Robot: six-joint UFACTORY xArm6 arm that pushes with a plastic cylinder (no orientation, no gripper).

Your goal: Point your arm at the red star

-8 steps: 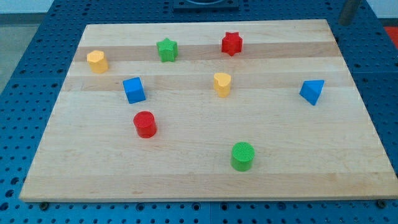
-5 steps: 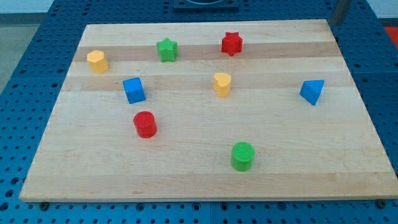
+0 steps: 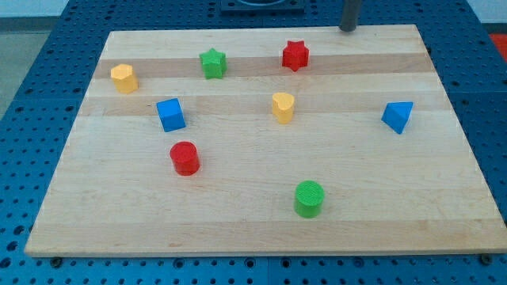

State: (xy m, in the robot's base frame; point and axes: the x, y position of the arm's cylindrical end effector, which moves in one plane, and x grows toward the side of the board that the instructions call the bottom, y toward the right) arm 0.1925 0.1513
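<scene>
Red star [image 3: 295, 55] lies flat near the board's top edge.

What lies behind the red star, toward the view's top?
Behind the red star is bare board up to its top edge. My tip stands at that edge, up and to the view's right of the star, apart from it. No block sits there; nothing is covered.

One camera, high off the board's [image 3: 261, 229] near edge, looks down and across, whole board framed, my tip [image 3: 348, 29] at far edge.
</scene>
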